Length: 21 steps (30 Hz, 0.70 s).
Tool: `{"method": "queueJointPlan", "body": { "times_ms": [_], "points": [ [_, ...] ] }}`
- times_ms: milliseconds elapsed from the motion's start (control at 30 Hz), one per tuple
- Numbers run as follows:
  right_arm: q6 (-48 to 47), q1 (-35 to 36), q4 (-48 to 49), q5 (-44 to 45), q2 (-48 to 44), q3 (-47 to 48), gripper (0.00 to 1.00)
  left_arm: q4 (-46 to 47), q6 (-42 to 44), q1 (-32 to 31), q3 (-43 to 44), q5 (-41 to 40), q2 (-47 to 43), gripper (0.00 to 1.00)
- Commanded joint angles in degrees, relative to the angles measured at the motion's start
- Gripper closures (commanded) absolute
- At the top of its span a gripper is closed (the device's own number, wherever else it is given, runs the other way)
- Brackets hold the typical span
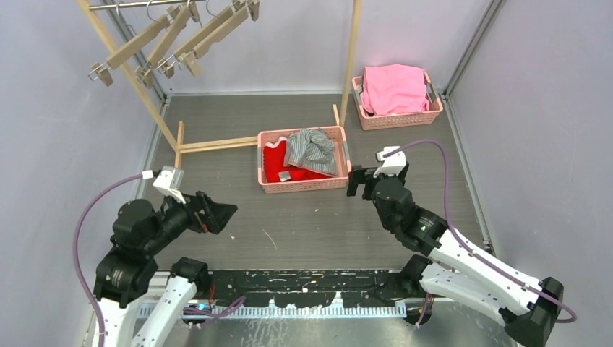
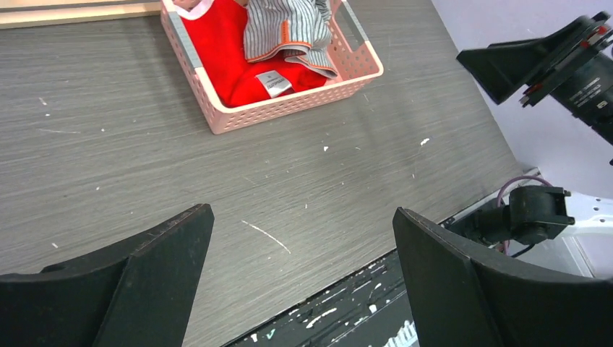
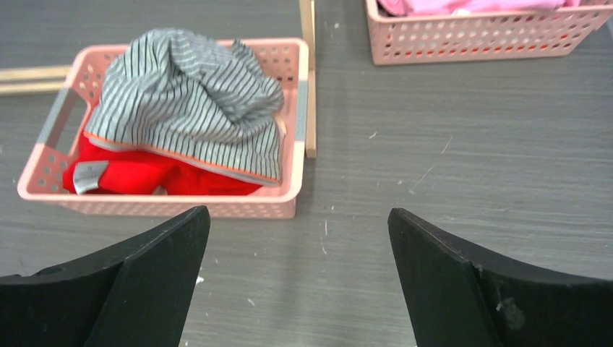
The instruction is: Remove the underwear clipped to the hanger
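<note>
The wooden hangers [image 1: 177,40] at the upper left hang bare, and the left end effector [image 1: 220,215] hovers over the tabletop [image 1: 303,224] with its jaws wide apart and empty. The underwear [image 1: 307,153] lies piled in the middle basket [image 1: 302,184], striped pair [image 3: 188,108] over red pair [image 3: 144,177], so the unclipping looks finished. The right end effector [image 1: 359,181], also open and empty, sits just beside that basket's right end.

High rear overview; low, close wrist views, both on nearer pink basket [image 3: 181,207].
</note>
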Motion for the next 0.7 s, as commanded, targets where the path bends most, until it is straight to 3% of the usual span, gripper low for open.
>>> {"method": "queueJointPlan", "body": {
  "times_ms": [0,300,667],
  "points": [
    [3.9,3.1,-1.2,0.5,1.3,-0.6,0.0,-2.6,0.2,0.0,-0.1,-3.7,-2.3,0.02],
    [5.1,16.0,-4.8,12.2,5.8,2.6,0.0,-3.0,-1.7,0.0,0.0,-14.7,-5.8,0.02],
    [6.4,18.8,-5.7,15.8,5.8,2.0,0.0,4.8,0.8,0.1,-7.4,-22.6,-3.0,0.02]
  ]
}}
